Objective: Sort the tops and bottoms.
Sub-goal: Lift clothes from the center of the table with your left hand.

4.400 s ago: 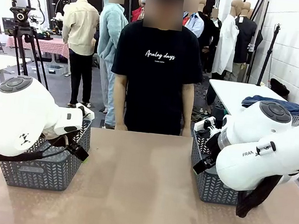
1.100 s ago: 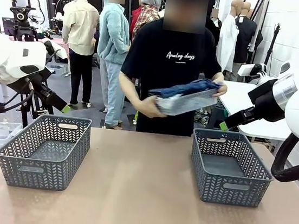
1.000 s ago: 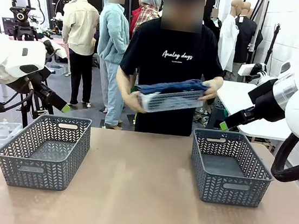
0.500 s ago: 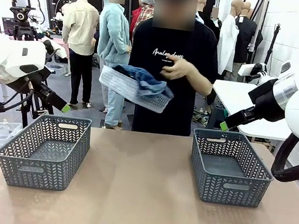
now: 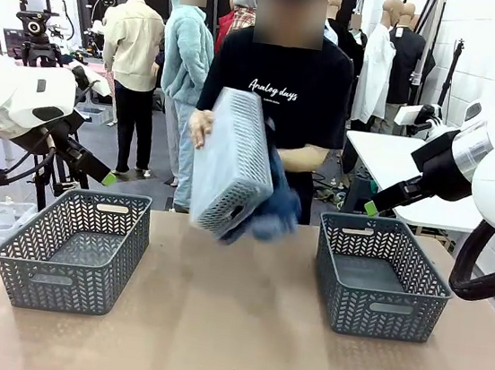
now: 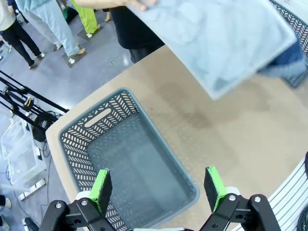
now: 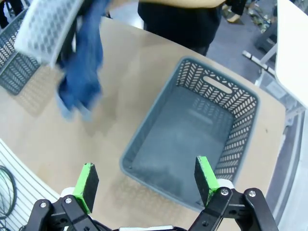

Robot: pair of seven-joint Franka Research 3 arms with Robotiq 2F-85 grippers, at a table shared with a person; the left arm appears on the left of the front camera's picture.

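Observation:
Over the middle of the table a person's hands tip a light grey basket [image 5: 232,161] on its side. Blue denim bottoms [image 5: 271,213] spill out of it, hanging just above the tabletop. The tops are hidden. My left gripper [image 6: 158,187] is open and hovers high above the empty dark left basket [image 6: 130,163]; the tipped basket [image 6: 216,43] and the denim [image 6: 288,57] lie beyond it. My right gripper [image 7: 146,182] is open, high above the empty dark right basket [image 7: 192,134], with the falling denim [image 7: 82,72] off to one side.
The two dark baskets [image 5: 72,249] [image 5: 381,274] stand at the left and right of the brown table [image 5: 229,336]. A white side table [image 5: 396,154] stands behind the right basket, and a camera tripod [image 5: 36,33] stands far left.
The person carried the light basket in from the right to the table's middle and turned it over, so the denim now falls out. Both arms stayed raised and still over the last second.

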